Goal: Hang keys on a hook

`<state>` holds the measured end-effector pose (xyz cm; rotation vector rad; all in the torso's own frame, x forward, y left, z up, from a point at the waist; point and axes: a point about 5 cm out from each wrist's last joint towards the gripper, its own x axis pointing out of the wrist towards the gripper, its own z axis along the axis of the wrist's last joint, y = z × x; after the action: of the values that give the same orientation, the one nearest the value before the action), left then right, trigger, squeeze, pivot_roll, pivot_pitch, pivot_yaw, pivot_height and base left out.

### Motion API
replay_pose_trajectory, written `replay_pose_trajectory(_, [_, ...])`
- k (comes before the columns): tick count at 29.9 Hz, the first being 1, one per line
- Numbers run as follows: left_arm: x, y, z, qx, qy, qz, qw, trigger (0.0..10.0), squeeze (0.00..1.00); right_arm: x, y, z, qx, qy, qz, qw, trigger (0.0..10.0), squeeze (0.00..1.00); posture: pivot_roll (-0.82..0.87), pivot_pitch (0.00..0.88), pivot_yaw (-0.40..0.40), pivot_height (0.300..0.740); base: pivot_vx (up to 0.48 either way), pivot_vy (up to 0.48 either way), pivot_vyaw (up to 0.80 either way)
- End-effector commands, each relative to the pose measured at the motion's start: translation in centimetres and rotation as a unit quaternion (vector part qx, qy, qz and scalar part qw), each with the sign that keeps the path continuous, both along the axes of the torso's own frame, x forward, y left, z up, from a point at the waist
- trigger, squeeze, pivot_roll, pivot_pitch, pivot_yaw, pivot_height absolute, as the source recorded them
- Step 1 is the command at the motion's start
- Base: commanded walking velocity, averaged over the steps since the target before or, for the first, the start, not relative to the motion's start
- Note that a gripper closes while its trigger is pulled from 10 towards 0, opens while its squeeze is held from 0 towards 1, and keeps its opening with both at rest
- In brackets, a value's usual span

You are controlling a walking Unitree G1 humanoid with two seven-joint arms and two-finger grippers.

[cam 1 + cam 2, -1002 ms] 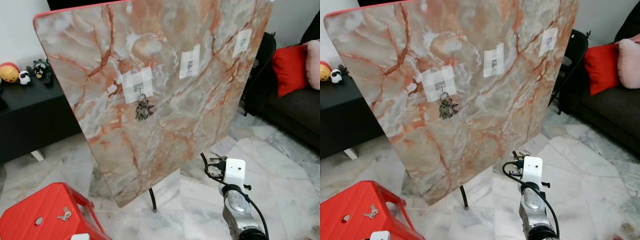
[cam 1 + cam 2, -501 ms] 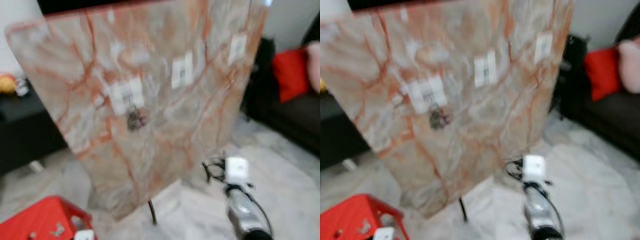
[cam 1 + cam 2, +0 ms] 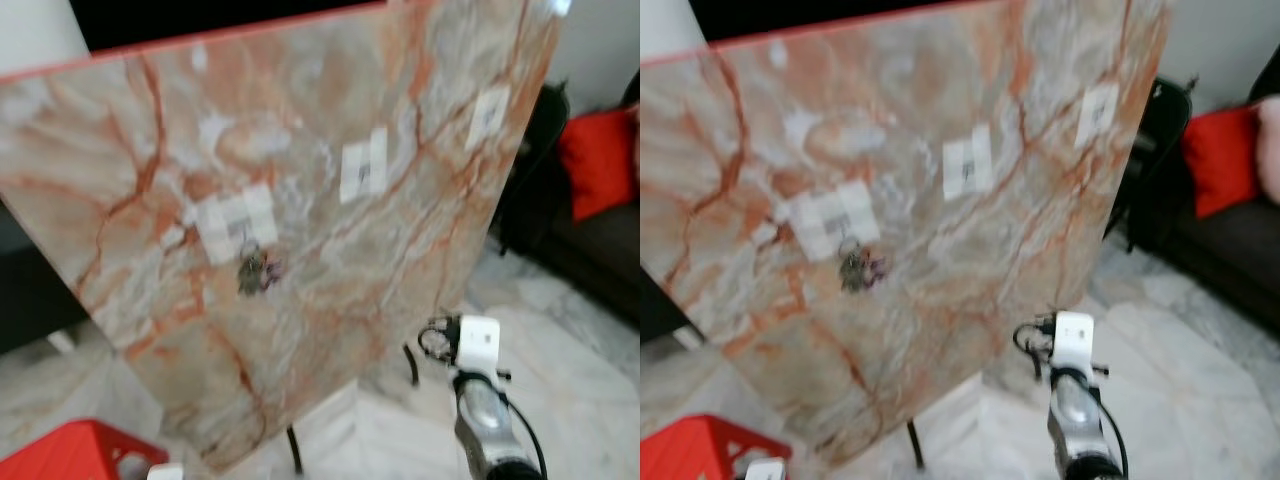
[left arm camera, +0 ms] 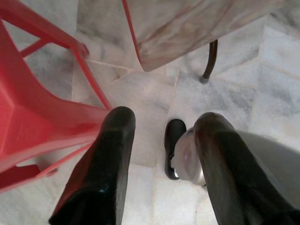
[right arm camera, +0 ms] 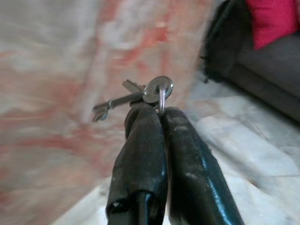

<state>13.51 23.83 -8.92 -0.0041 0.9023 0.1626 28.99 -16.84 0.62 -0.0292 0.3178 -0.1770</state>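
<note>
While the keys [image 5: 136, 96] sit pinched at the very tips of the right gripper [image 5: 157, 112], its two black fingers pressed together on the small ring with no gap between them, the step in hand looks like the carry toward the board. The bunch is a couple of silvery keys on a thin wire ring; the blades splay sideways out of the fingertips and the round heads overlap at the ring. In the eye views the right gripper [image 3: 440, 335] is low, in front of the lower right part of the tilted marble-patterned board [image 3: 420, 250] and well below the hooks.

To do this well, I judge the arm should rise and bring the ring's open loop, not the blades, to an empty hook. The ring must be presented edge-up so the hook's tip can pass through, then lowered before the fingers part. With so little of the ring held, a jolt could twist it loose.

On the board three white tape patches each carry a small hook. The left patch [image 3: 237, 222] already bears another bunch of keys [image 3: 254, 274]. The middle patch [image 3: 363, 166] and the right patch [image 3: 489, 111] look free; the middle one is nearer.

The left gripper [image 4: 164, 140] hangs idle with its fingers spread wide and nothing between them, over the marble floor [image 4: 234, 84] beside a red stool [image 4: 33, 108].
</note>
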Motion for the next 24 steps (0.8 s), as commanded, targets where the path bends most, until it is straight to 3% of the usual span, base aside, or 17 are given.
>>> replay_pose_trajectory(1, [-0.4, 0.1, -0.1, 0.002, 0.01, -0.003, 1.0, 10.0, 0.0, 0.6, 0.6, 0.6, 0.003, -0.013, 0.011, 1.0, 10.0, 0.0, 0.04, 0.0, -0.026, 0.728, 0.244, 0.0, 0.0])
replay_pose_trajectory(10, [-0.4, 0.1, -0.2, 0.011, 0.012, -0.006, 1.0, 10.0, 0.0, 1.1, 1.0, 1.2, 0.009, -0.025, 0.021, 0.999, 10.0, 0.0, 0.04, 0.0, -0.025, 0.728, 0.0, 0.0, 0.0])
replay_pose_trajectory(24, [-0.3, 0.0, -0.1, 0.009, 0.011, -0.003, 1.0, 10.0, 0.0, 4.0, 2.4, 5.4, -0.042, -0.108, 0.071, 0.991, 10.0, 0.0, 0.04, 0.0, -0.029, 0.728, 0.0, 0.0, 0.0])
